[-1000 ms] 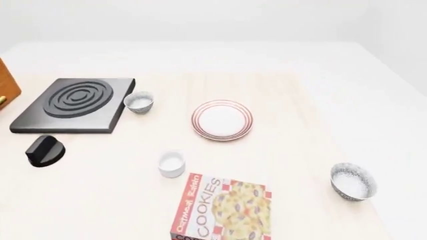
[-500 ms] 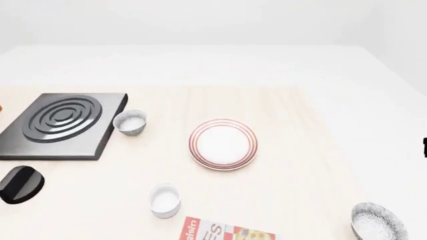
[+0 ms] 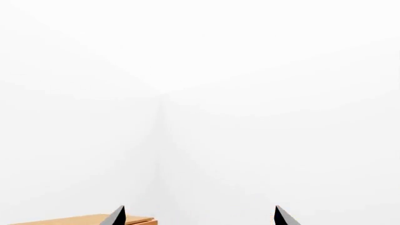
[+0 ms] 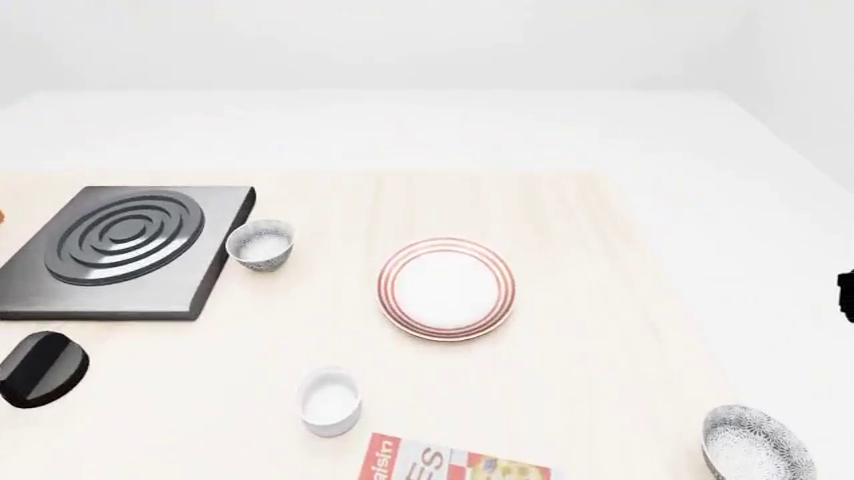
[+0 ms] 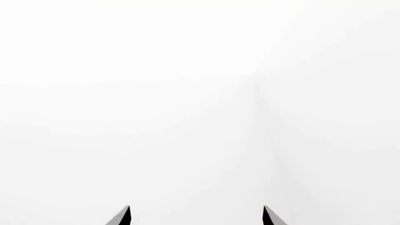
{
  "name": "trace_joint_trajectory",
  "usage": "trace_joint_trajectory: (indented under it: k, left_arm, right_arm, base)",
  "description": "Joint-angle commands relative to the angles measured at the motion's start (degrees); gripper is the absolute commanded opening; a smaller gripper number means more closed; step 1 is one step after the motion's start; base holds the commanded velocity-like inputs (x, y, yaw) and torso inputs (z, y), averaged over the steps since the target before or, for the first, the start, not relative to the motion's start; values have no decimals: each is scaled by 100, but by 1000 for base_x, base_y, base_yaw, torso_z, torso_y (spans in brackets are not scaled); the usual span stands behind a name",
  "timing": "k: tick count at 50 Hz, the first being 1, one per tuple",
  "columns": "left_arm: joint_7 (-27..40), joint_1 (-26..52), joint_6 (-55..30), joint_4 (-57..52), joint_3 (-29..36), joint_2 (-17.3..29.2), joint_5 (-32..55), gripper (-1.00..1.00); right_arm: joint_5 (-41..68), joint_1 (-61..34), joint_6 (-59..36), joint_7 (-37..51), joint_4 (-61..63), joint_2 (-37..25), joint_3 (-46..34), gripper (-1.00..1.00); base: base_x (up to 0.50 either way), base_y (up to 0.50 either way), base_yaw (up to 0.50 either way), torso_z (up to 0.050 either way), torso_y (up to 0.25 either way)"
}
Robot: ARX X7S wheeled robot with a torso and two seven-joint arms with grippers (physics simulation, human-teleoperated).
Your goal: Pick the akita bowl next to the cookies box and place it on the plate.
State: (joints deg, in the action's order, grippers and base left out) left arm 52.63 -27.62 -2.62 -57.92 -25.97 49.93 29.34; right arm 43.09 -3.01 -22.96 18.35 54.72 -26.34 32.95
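In the head view the akita bowl [image 4: 758, 446], grey-speckled with a pale inside, stands upright near the table's front right corner. To its left the cookies box [image 4: 454, 468] is cut off by the frame's lower edge. The plate [image 4: 446, 288], white with red rings, lies empty at the table's middle. A look-alike speckled bowl [image 4: 260, 244] stands beside the black burner block. My left gripper [image 3: 198, 218] and right gripper [image 5: 196, 218] show in their wrist views, both open with tips wide apart, empty, facing blank white walls.
A black burner block [image 4: 120, 250] lies at the left, with a black knob-like object [image 4: 40, 368] in front of it. A small plain white cup [image 4: 328, 400] stands just behind the box. A dark part [image 4: 846, 295] shows at the right edge. A wooden piece [image 3: 81, 220] appears in the left wrist view.
Earlier the head view shifted, so the table's things sit lower and the box is mostly cut off. The dark part at the right edge has come slightly further in.
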Motion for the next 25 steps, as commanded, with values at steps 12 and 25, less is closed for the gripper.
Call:
trace_joint_trajectory:
  k: [12, 25]
  left_arm:
    - [26, -40, 45, 25, 12, 21, -6, 100]
    - [50, -23, 51, 37, 46, 43, -23, 100]
  right_arm:
    - [-309, 11, -11, 17, -126, -73, -327, 100]
    - [-334, -58, -10, 30, -238, -100, -446, 100]
  base:
    - [0, 0, 0, 0, 0]
    - [0, 0, 0, 0, 0]
